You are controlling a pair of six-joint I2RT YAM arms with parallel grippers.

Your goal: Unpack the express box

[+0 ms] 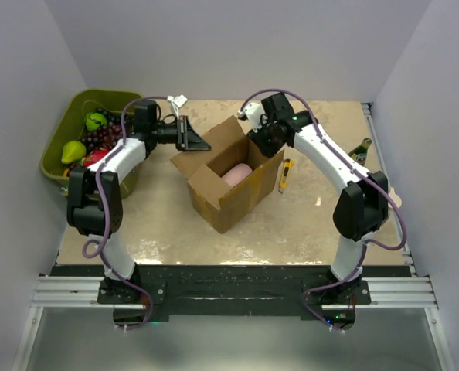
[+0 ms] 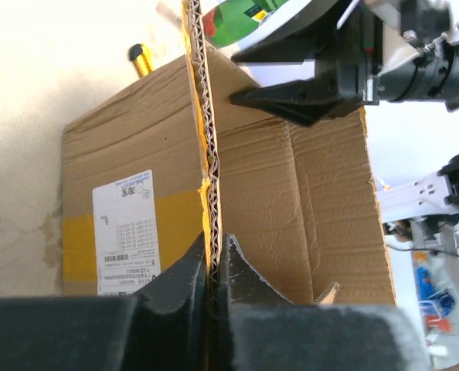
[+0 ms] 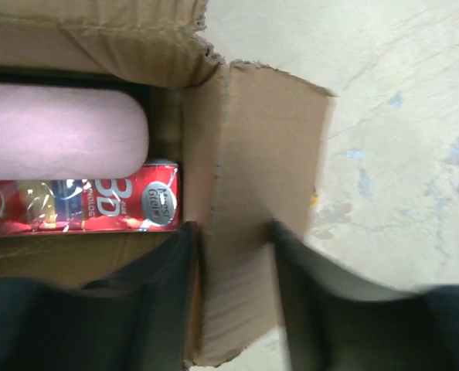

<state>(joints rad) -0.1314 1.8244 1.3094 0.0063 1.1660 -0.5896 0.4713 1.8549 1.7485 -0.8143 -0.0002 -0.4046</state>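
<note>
The express box is a brown carton standing open in the middle of the table. A pink rounded item lies inside it. My left gripper is shut on the edge of the box's left flap, with the white shipping label beside it. My right gripper is open over the box's far right corner. Its fingers stand on either side of a flap without closing on it. In the right wrist view the pink item lies above a red packet inside the box.
An olive-green bin with fruit stands at the far left. A yellow utility knife lies just right of the box. A green bottle lies near the right wall.
</note>
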